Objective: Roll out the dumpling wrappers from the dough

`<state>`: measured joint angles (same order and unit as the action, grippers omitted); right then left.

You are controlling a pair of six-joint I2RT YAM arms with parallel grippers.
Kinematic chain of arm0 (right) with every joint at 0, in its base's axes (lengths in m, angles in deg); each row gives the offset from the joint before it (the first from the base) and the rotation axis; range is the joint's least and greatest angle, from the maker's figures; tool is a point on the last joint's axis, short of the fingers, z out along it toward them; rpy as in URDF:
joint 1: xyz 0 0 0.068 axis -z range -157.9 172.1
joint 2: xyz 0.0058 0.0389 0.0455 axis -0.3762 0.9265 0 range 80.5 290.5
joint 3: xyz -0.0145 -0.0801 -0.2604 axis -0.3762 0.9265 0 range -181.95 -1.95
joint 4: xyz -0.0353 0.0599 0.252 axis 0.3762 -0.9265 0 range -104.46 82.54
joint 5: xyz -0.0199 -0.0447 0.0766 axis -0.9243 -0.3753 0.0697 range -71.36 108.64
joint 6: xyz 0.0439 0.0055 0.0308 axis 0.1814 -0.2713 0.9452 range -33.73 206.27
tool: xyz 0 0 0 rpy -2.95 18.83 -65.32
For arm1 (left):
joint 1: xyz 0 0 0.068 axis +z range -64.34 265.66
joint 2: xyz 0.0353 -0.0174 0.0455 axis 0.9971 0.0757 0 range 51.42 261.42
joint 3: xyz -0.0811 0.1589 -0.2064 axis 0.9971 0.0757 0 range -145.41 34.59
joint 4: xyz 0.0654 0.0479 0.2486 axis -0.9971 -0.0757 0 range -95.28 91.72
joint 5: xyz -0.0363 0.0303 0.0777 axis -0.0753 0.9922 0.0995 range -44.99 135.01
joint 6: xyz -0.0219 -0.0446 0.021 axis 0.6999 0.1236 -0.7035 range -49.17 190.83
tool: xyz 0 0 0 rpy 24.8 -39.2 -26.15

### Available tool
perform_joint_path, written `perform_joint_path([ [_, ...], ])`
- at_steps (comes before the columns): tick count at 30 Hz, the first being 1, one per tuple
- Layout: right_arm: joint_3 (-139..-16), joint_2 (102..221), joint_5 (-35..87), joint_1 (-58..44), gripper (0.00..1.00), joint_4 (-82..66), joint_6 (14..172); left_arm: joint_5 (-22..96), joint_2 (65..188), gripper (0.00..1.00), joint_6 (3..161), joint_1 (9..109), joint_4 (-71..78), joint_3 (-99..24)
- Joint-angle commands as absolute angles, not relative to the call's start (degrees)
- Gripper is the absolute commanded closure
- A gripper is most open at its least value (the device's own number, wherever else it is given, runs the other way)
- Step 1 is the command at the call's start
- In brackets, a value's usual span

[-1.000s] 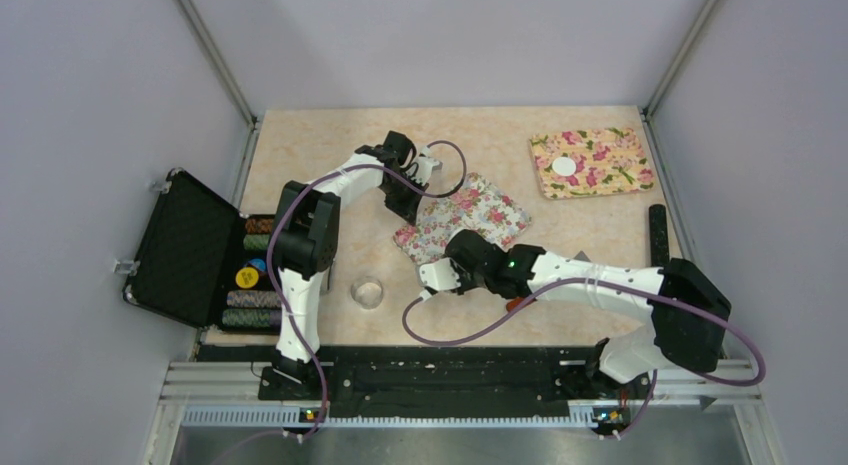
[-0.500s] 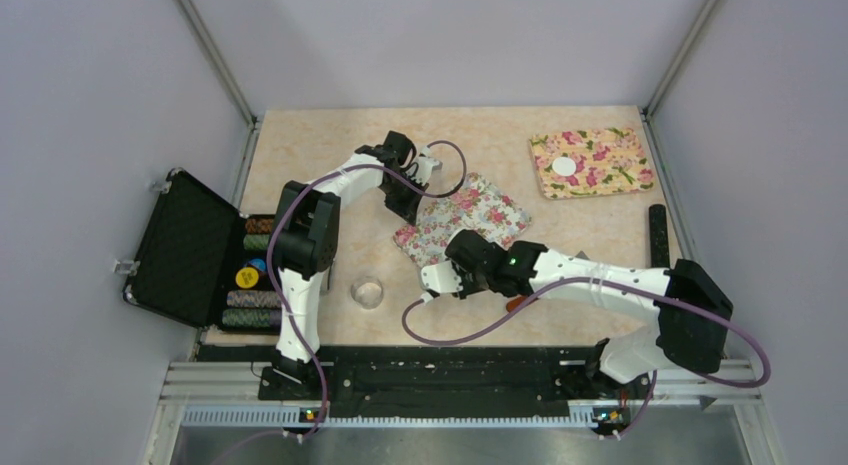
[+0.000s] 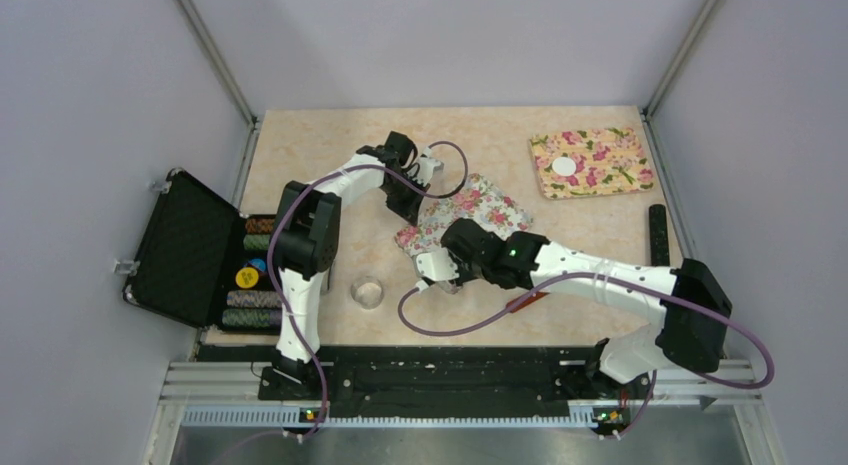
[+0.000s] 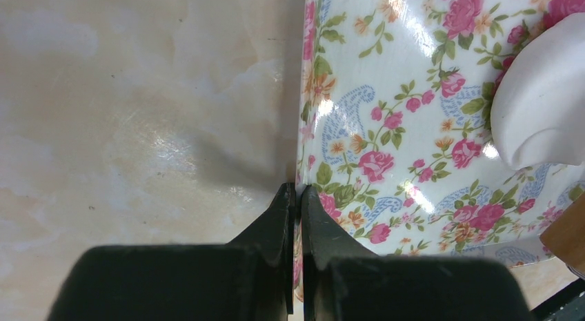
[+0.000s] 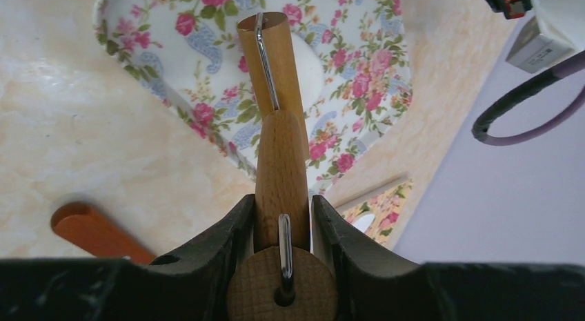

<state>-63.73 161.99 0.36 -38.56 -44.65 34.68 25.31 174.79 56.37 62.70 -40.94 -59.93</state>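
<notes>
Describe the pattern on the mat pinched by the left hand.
The mat: pink roses, green leaves, blue paisley on white; clearest in left wrist view.

no readable text, labels, brands or numbers anywhere

Bright, even overhead light; glare spots glint on the glossy floral mat (image 4: 386, 128), its shadow darkening the table (image 4: 138, 128) alongside; near foregrounds blur.

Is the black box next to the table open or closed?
Open. The black case has its lid swung back to the left, and stacks of round chips show inside its other half.
</notes>
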Motion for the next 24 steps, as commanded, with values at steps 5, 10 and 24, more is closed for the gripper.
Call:
perform_joint_path([
  [5, -60.01, 166.00, -5.68, -39.43, 1.00, -33.50, 28.44, 28.05, 176.64, 1.00, 56.08, 62.76, -40.32, -60.51],
  [10, -58.02, 169.85, -4.77, -38.85, 1.00, -33.56, 28.20, 28.05, 176.65, 1.00, 56.09, 62.72, -40.30, -60.43],
  [24, -57.59, 175.93, -1.08, -37.22, 1.00, -34.12, 30.43, 27.96, 176.43, 1.00, 56.07, 62.72, -40.21, -60.25],
])
